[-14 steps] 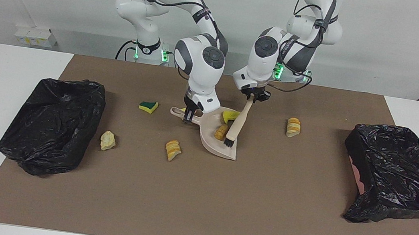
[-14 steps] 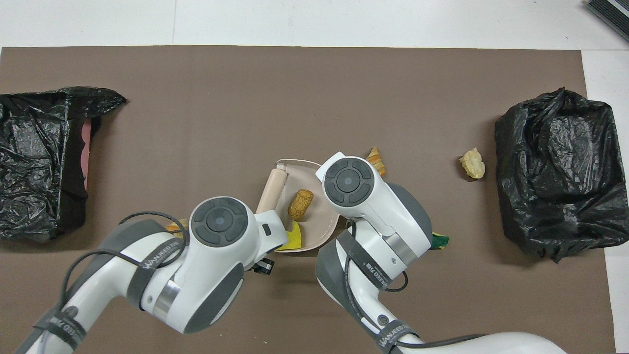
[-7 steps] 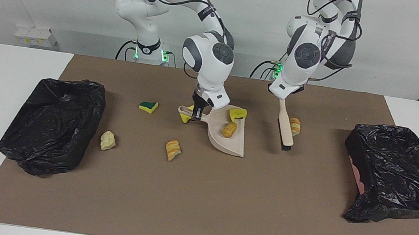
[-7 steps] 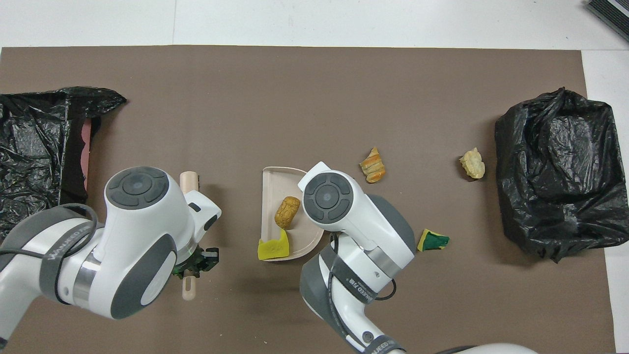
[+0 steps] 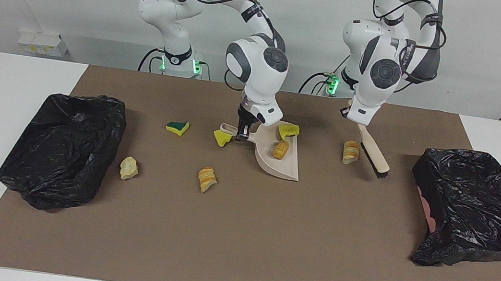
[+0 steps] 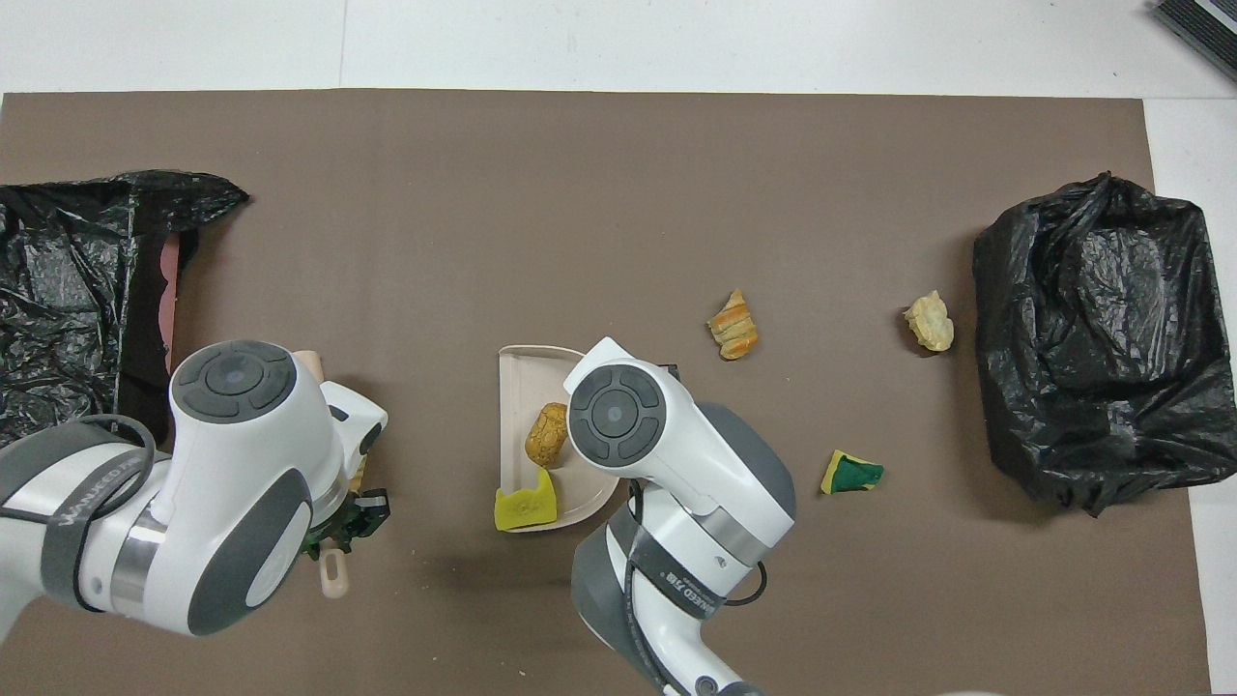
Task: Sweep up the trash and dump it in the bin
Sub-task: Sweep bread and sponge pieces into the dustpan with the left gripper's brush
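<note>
Facing view: the right tool (image 5: pixel 241 134) pinches the handle of the dustpan (image 5: pixel 277 156), whose wide lip points away from the robots. Two scraps ride in the pan, a yellow sponge bit (image 5: pixel 288 130) at its rim nearest the robots and a striped chunk (image 5: pixel 280 150) in the middle. That sponge bit sits right on the edge, so any tilt or jerk of the pan would likely tip it back onto the counter (image 5: pixel 238 235). The left tool (image 5: pixel 355 117) is pressed tight on the brush (image 5: pixel 373 153), which slants down with its bristles toward the left arm's black bin (image 5: pixel 474 208). A striped piece (image 5: pixel 351 152) lies just beside the brush; I judge a careless stroke could flick it away from the pan instead of toward it. Four scraps lie loose toward the right arm's end: a yellow wedge (image 5: pixel 222 137) by the pan handle, a green-topped sponge (image 5: pixel 177 127), an orange chunk (image 5: pixel 206 179) and a pale lump (image 5: pixel 129 168) near the other bin (image 5: pixel 60 149).

Overhead view: the right arm bends over the dustpan (image 6: pixel 527 387), hiding its handle and tool. The left arm's wrist covers most of the brush (image 6: pixel 333 577), with only the handle end and the tip showing. The striped piece is hidden beneath it, so contact cannot be told here.
</note>
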Controlling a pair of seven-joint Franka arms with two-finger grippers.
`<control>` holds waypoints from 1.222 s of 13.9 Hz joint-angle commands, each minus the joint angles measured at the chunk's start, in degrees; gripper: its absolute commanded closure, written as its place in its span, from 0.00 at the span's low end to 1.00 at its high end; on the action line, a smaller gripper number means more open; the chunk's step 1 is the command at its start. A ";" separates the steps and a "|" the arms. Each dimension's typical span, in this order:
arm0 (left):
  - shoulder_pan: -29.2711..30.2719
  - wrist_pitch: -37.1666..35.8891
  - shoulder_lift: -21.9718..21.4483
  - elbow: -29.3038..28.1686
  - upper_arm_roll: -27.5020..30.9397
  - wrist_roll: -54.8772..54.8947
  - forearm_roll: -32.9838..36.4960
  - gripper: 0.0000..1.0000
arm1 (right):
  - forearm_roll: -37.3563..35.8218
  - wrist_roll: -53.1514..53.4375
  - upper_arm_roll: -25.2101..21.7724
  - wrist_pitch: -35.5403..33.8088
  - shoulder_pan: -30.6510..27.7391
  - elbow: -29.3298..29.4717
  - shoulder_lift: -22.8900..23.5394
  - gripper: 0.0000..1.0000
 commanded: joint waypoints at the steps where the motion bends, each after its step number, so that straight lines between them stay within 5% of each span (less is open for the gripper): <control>1: -0.02 2.87 -6.92 -8.38 -0.17 -1.70 0.89 1.00 | -0.85 0.22 0.29 1.84 -0.44 -2.46 -1.21 1.00; 4: -0.81 9.53 -5.97 -11.47 -0.52 -2.84 0.10 1.00 | -0.85 0.22 0.29 1.83 -0.61 -2.55 -1.12 1.00; 9: -4.94 25.09 4.56 -7.71 -2.36 -1.97 -5.69 1.00 | -0.76 0.22 0.29 3.32 -1.05 -2.46 -0.77 1.00; 17: -5.03 28.27 7.22 -2.60 -13.08 4.62 -9.13 1.00 | -1.28 0.13 0.20 4.65 -4.65 -2.46 0.20 1.00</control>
